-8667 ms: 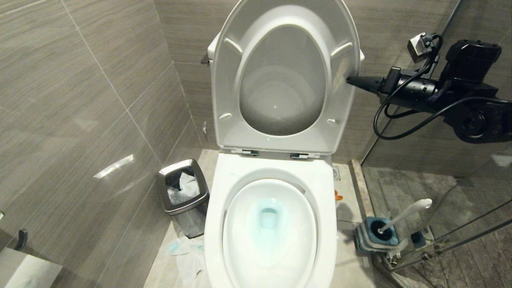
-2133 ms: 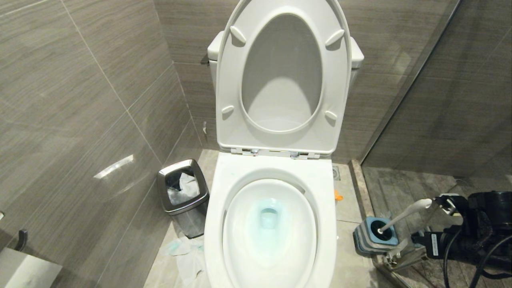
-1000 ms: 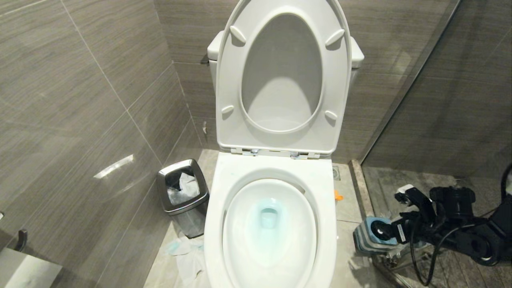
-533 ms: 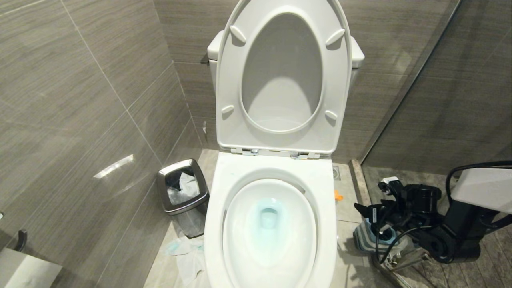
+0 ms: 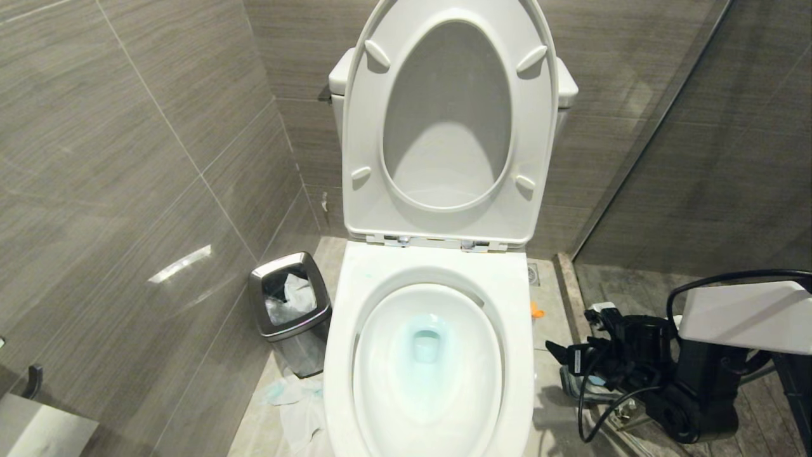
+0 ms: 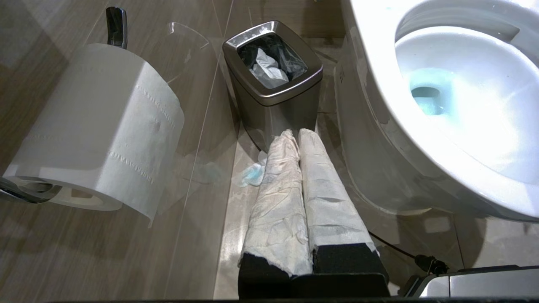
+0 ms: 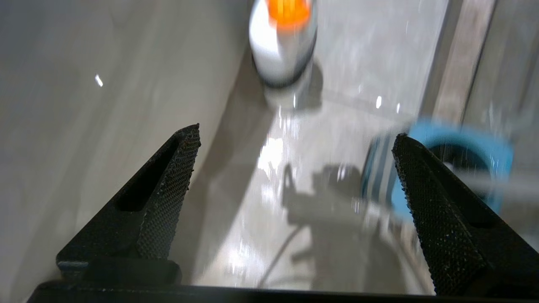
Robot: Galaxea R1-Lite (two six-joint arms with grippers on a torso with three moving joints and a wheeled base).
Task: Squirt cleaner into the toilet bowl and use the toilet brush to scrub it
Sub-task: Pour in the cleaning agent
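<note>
I see the toilet bowl point(image 5: 428, 362) in the lower centre of the head frame, pale blue water at its bottom, with the seat and lid point(image 5: 449, 120) raised upright against the tank above it. At the lower right of the frame, the toilet brush holder point(image 5: 587, 384) sits on the floor beside the toilet, mostly covered by my right arm; the brush's own handle I can only make out as a pale blur crossing the blue ring point(image 7: 463, 168) in the right wrist frame. My right gripper point(image 7: 294, 185) hangs low over the floor there, its two black fingers point(image 7: 168, 189) spread wide apart and empty, the holder by one fingertip. An orange-capped white bottle point(image 7: 283, 38) stands beyond, at that frame's top. My left gripper point(image 6: 294, 139) is pressed together, its wrapped fingers pointing at the steel waste bin point(image 6: 273, 80); a toilet paper roll point(image 6: 101, 126) fills that frame's left.
</note>
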